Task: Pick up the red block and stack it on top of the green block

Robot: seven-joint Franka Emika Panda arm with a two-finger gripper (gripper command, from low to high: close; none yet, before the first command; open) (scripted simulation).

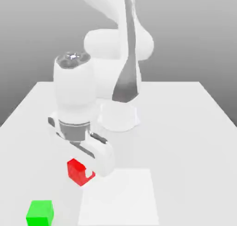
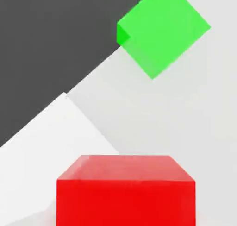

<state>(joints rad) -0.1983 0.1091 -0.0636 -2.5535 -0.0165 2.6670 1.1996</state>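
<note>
Green block [image 1: 40,212] down at the exterior view's left, near the table's front edge, sitting flat on the white tabletop [image 1: 185,128]. Red block [image 1: 78,171] next over to the right and a bit further back, pinched in the gripper [image 1: 88,170], which is clamped on it from above. Looks lifted a touch off the surface, but can't swear to it. Then a paler square patch [image 1: 119,197] just right of the red block, and past that nothing but bare table out to the right edge.

Handling-wise: plain smooth cube, rigid, probably light, so no squish to worry about but likely a bit slippery. Best held flat on two opposite side faces, around mid-height, which seems to be what's going on here. From the hand view, red block [image 2: 125,190] sits square under the camera while green block [image 2: 162,30] is turned at an angle to it, so probably needs a wrist twist before setting down.

Room to move: open gap between the two blocks, nothing in the way. Only real worry is how close the green one sits to the front edge and corner, so a sloppy placement could nudge it off.
</note>
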